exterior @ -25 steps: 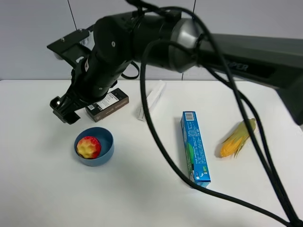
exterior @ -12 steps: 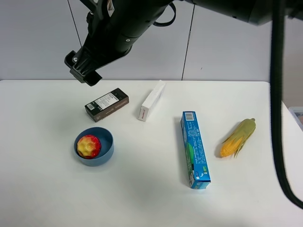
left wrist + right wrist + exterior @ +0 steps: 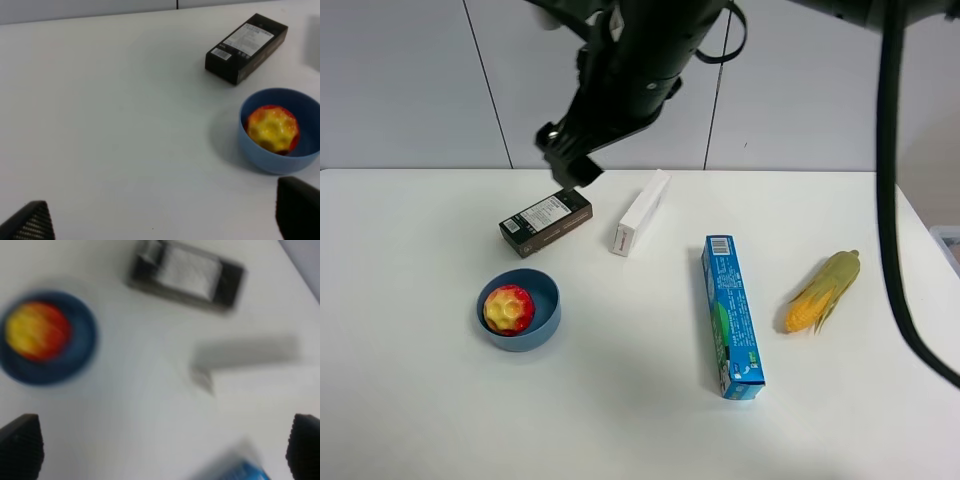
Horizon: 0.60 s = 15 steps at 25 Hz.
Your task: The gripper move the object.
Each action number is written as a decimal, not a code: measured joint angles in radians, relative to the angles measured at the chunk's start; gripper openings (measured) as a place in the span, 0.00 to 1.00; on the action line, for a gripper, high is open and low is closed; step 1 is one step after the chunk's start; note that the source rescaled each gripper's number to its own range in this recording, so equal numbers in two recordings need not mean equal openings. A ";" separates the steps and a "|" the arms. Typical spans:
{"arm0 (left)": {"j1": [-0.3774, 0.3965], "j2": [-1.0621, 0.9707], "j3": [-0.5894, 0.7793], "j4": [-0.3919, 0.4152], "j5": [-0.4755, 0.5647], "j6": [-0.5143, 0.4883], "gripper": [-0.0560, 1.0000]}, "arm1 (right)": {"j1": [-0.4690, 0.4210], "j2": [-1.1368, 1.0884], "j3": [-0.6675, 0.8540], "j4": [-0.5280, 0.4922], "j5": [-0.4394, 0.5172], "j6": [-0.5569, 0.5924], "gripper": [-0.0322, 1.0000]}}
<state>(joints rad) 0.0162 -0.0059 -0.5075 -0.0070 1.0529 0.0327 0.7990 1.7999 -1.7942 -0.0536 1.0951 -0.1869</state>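
1. The ball [image 3: 508, 309] lies in the blue bowl [image 3: 547, 322], toward the worktop's [image 3: 420, 420] left edge. The left gripper [image 3: 162, 220] and right gripper [image 3: 569, 167] are both released and hold nothing.
2. An off-centre descent could strike the bowl's rim, tipping it and rolling the ball away.

High view: off my arms, looks down on the whole table [image 3: 420, 420], far.
My left wrist: low, slanting, nearer the bowl [image 3: 265, 162].
My right wrist: straight down, blurred.
Shared: bowl, ball [image 3: 508, 308], black box [image 3: 546, 221].

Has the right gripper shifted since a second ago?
Yes. The right gripper rose and swung rightward, from left of the black box to above its right end.
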 joint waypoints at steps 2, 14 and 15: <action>0.000 0.000 0.000 0.000 0.000 0.000 1.00 | -0.081 -0.004 0.000 0.007 0.047 0.000 0.95; 0.000 0.000 0.000 0.000 0.000 0.000 1.00 | -0.618 -0.100 0.000 0.018 0.116 0.000 0.95; 0.000 0.000 0.000 0.000 0.000 0.000 1.00 | -0.663 -0.104 0.000 0.018 0.118 0.000 0.95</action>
<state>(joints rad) 0.0162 -0.0059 -0.5075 -0.0070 1.0529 0.0327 0.1356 1.6955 -1.7942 -0.0351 1.2128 -0.1869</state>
